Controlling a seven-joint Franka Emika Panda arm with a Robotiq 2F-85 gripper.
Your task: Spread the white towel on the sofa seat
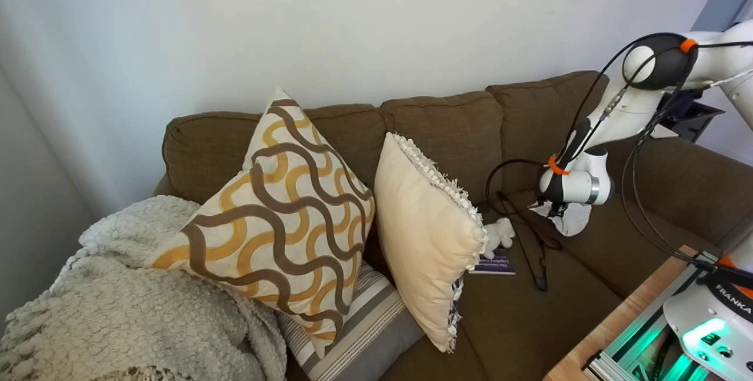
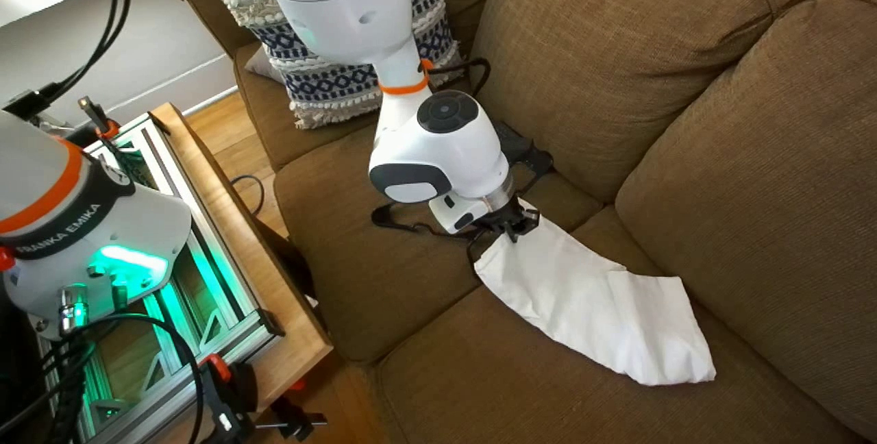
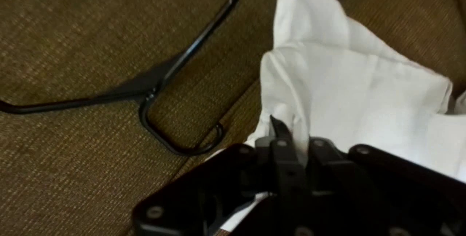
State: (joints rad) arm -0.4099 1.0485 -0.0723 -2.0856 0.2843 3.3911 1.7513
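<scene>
The white towel [image 2: 589, 300] lies as a long, folded, wrinkled strip along the brown sofa seat [image 2: 479, 375]. Its far end reaches toward the backrest cushion. My gripper [image 2: 519, 226] is at the end nearer the arm. In the wrist view the gripper [image 3: 293, 145] is shut on a fold of the towel [image 3: 349, 83], which rises between the fingers. The finger tips are partly hidden in the cloth. In an exterior view only a small part of the towel [image 1: 573, 220] shows below the gripper [image 1: 552, 209].
A black hanger [image 3: 189, 52] lies on the seat beside the towel. A white plush toy [image 1: 499, 234] and a purple book [image 1: 495, 263] lie near a cream cushion [image 1: 423, 240]. A patterned cushion [image 1: 288, 216] stands farther along. The robot's wooden table [image 2: 301, 334] borders the sofa front.
</scene>
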